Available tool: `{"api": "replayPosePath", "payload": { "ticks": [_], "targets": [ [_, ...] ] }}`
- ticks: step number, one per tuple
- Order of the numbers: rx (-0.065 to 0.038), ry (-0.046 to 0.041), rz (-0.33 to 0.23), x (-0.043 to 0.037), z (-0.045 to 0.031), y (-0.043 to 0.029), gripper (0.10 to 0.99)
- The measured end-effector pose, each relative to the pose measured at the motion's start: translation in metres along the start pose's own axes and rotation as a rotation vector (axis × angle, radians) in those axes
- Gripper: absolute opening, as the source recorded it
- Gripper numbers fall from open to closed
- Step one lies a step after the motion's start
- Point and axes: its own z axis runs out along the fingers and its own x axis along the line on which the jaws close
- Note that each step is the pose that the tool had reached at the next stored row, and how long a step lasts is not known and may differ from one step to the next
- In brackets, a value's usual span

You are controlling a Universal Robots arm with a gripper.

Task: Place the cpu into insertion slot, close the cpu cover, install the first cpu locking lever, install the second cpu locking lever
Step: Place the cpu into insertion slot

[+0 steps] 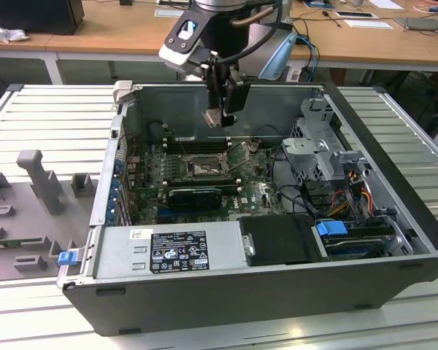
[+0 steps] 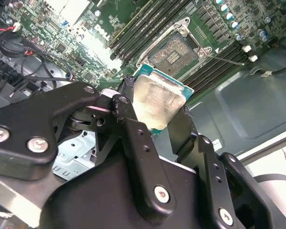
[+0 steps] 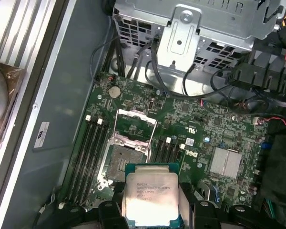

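My gripper [image 1: 220, 113] hangs inside the open computer case, above the green motherboard [image 1: 252, 191], and is shut on the cpu [image 1: 212, 117]. The cpu [image 2: 157, 102] is a small silver-topped square chip on a green base, pinched at two opposite edges between black fingers [image 2: 128, 119]. In the first wrist view the cpu [image 3: 150, 198] hovers beside the insertion slot [image 3: 121, 160] and apart from it. That insertion slot [image 2: 176, 50] is a dark square socket with a metal rim and lies bare. The cpu cover [image 3: 136, 125], a thin metal frame, stands swung open beside the socket.
Long black memory slots [image 3: 88, 152] flank the socket. A black card [image 1: 196, 195] lies below it in the exterior view. A metal drive cage [image 1: 317, 146] with cables fills the exterior view's right, and the power supply [image 1: 168, 248] sits at the front. Grey fixtures [image 1: 36, 175] stand outside the case.
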Motion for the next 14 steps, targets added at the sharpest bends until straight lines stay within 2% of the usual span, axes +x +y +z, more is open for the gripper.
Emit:
{"api": "replayPosePath", "payload": {
  "ticks": [5, 14],
  "targets": [
    [-0.001, -0.0069, 0.079, 0.0000, 0.0008, -0.0001, 0.529],
    [-0.002, -0.0112, 0.128, 0.0000, 0.0018, -0.0002, 0.529]
  ]
}}
